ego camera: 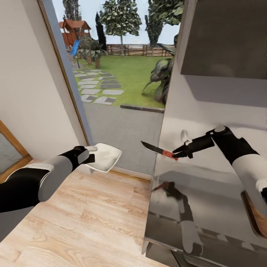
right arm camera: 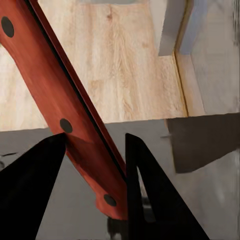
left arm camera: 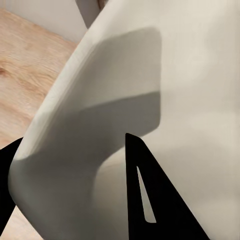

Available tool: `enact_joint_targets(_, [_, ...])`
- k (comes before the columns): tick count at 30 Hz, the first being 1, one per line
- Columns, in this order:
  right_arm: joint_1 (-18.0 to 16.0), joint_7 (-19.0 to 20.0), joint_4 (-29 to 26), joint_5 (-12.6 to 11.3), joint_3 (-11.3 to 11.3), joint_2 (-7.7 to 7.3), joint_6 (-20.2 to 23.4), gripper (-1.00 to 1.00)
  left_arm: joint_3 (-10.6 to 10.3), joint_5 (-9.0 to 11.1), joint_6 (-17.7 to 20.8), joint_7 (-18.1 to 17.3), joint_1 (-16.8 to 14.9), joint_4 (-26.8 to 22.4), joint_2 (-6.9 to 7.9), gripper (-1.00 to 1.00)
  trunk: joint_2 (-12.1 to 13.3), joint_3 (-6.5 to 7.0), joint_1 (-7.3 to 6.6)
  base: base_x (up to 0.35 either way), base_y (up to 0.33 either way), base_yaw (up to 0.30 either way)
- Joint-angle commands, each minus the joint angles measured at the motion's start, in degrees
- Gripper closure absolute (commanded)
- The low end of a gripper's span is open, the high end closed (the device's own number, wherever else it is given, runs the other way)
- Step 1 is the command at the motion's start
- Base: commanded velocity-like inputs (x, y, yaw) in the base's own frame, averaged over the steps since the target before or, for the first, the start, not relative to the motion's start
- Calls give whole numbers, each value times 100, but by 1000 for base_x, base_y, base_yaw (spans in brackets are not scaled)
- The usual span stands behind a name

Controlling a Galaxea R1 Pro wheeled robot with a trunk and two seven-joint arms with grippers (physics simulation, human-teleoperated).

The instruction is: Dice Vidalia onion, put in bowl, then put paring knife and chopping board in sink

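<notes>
My left gripper [ego camera: 92, 155] is shut on the rim of the white bowl [ego camera: 106, 157], held in the air over the wooden floor, left of the countertop [ego camera: 207, 193]. In the left wrist view the bowl [left arm camera: 150, 90] sits between the black fingers [left arm camera: 147, 200]. My right gripper [ego camera: 178, 152] is shut on the red handle of the paring knife [ego camera: 163, 151], above the countertop's left end, dark blade pointing left. In the right wrist view the red handle [right arm camera: 55, 95] runs between the fingers [right arm camera: 150, 200]. A corner of the chopping board [ego camera: 258, 219] lies on the countertop at far right. Onion and sink are out of view.
A tall glass door [ego camera: 122, 74] straight ahead looks onto a garden. Light wooden floor [ego camera: 85, 222] lies under the left arm. A dark wall cabinet [ego camera: 226, 37] hangs above the countertop, whose steel edge [ego camera: 152, 200] faces the floor.
</notes>
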Motion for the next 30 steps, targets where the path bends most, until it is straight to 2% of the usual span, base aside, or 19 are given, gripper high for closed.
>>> enact_joint_targets(1, [-6,-118,164,-102,-13,-5,52,100,-49,59,11,3,-8,12,-13,100,-9,-2,3,0,0,0])
enact_joint_targets(4, [-6,-440,641,-380,-53,-7,33,100,-50,64,7,-61,-8,17,-32,100,-9,7,3,0,0,0])
enact_joint_targets(6, [-6,-800,900,-611,-63,-7,21,100,-48,62,-2,-93,-8,19,-86,100,-9,10,3,0,0,0])
enact_joint_targets(10, [-6,-1515,1288,-887,-64,-2,-88,100,-55,52,-12,-100,-8,-1,-191,100,-9,11,3,0,0,0])
enact_joint_targets(13, [-6,-1754,1581,-1074,-70,0,-295,100,-56,49,-14,-119,-8,14,-248,100,-9,12,3,0,0,0])
enact_joint_targets(17, [-5,-1860,1750,-1320,-72,-20,-439,100,-56,53,-22,-130,-8,25,-254,100,-9,12,3,-1,0,0])
enact_joint_targets(23, [-2,-1888,1941,-1421,-78,-46,-480,100,-56,61,-50,-128,-8,27,-244,100,-9,12,3,-110,0,0])
enact_joint_targets(30, [0,-2052,2026,-1444,-78,-51,-487,100,-56,66,-659,-105,2,35,-227,100,-9,12,3,-297,0,0])
